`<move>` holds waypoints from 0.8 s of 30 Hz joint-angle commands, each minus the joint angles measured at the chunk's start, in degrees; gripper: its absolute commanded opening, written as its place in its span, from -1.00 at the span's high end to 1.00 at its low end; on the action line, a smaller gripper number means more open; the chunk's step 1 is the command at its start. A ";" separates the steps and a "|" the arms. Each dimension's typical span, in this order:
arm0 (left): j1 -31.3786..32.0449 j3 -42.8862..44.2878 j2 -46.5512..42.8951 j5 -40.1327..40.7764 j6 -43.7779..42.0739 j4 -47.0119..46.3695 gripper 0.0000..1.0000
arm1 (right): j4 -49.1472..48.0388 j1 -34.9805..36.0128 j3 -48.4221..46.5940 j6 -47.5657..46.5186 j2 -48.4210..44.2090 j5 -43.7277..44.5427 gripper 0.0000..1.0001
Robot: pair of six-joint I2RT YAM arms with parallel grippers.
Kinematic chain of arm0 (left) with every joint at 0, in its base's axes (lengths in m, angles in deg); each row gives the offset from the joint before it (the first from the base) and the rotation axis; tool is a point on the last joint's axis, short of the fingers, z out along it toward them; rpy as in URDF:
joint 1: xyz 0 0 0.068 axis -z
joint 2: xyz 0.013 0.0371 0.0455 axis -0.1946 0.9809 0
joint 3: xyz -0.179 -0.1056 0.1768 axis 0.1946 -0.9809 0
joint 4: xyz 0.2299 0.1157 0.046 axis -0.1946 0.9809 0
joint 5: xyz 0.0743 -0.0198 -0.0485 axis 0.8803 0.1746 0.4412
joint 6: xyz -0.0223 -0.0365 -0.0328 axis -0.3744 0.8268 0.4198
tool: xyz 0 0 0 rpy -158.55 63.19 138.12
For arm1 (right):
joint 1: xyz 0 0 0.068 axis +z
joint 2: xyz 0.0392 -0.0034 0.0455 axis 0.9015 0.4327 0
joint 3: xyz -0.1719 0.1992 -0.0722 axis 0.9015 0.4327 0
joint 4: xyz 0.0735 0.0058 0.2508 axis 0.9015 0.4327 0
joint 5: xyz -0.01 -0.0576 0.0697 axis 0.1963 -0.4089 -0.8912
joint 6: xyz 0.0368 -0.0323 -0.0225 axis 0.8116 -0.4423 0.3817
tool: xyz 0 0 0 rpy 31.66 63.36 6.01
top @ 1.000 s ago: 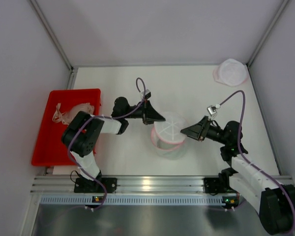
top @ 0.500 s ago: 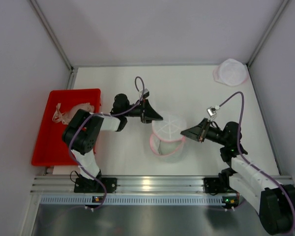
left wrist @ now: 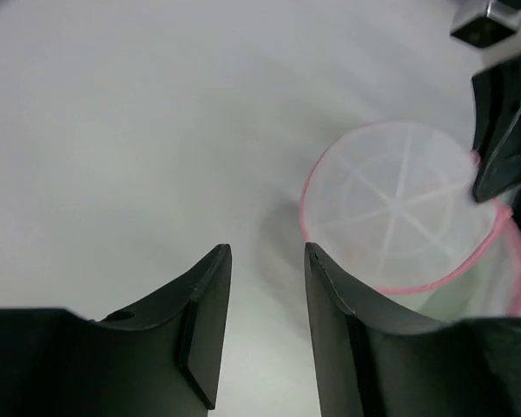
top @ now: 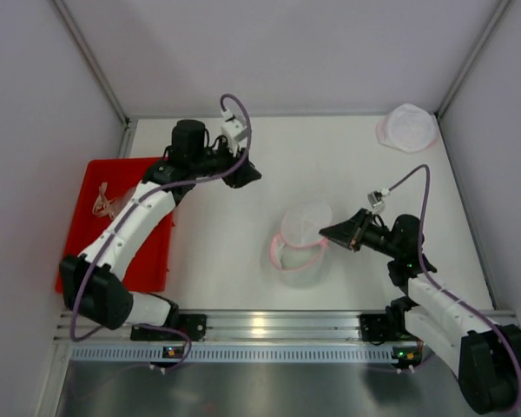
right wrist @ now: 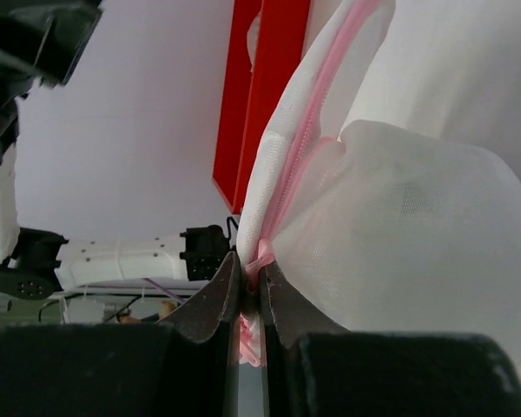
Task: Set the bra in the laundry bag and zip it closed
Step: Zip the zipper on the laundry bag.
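Mesh laundry bag [top: 302,230] sits clamped at its pink zip by the right end effector [right wrist: 250,265]; left end effector [left wrist: 267,254] apart

The bra [top: 103,201] lies in the tray [top: 100,174], left of the laundry bag [top: 302,234].

Both arms [top: 126,228] are white with black joints, each trailing a purple cable [top: 232,96]. The left gripper [left wrist: 265,254] has black wedge-shaped fingers [left wrist: 204,317].
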 commanded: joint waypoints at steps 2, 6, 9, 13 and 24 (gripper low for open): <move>12.76 0.18 -7.72 12.56 -36.23 12.99 0.13 | 0.36 1.20 -1.43 3.24 1.12 2.80 1.00; 30.87 -2.72 -10.46 25.13 -48.65 12.55 0.23 | 0.36 2.08 -2.49 5.26 2.44 2.72 1.00; 40.97 -2.46 -8.96 27.87 -53.31 11.93 0.25 | 1.33 3.40 -3.10 6.31 2.70 3.59 1.00; 46.89 -3.43 -5.98 29.37 -59.55 9.30 0.26 | 2.91 4.72 -3.89 7.72 2.18 4.56 1.00; 51.73 -3.69 0.44 28.93 -60.62 4.90 0.31 | 5.37 6.12 -5.39 10.98 1.82 6.41 1.00</move>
